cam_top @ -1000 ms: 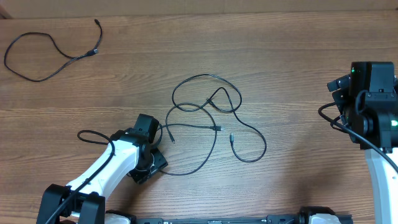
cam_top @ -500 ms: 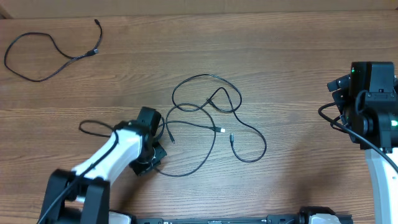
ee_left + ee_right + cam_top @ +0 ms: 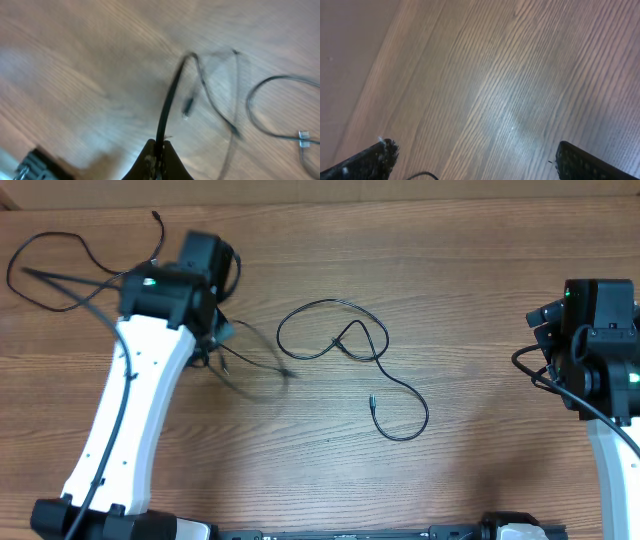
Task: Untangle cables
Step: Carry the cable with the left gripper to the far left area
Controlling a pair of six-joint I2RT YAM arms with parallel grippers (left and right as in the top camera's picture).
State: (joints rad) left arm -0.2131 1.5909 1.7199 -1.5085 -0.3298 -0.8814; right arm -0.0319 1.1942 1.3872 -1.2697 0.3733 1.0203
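Observation:
My left gripper (image 3: 160, 150) is shut on a thin black cable (image 3: 170, 100), which rises straight from the pinched jaws. In the overhead view this gripper (image 3: 215, 342) sits left of centre, and the held cable (image 3: 255, 372) trails off it to the right as a blurred loop. A second cable (image 3: 375, 360) lies looped at the middle of the table; its loop (image 3: 260, 125) also shows at the right of the left wrist view. A third cable (image 3: 158, 220) lies at the far left, partly behind my left arm. My right gripper (image 3: 477, 155) is open over bare wood.
The wooden table (image 3: 460, 270) fills every view. My right arm (image 3: 595, 340) stands at the right edge with its own thick wire (image 3: 530, 370) beside it. My left arm (image 3: 130, 400) slants across the left side, from the front edge toward the back.
My left gripper has closed on one cable near the front and swung up and left with it, pulling that cable out of the central tangle. The right arm has not moved.

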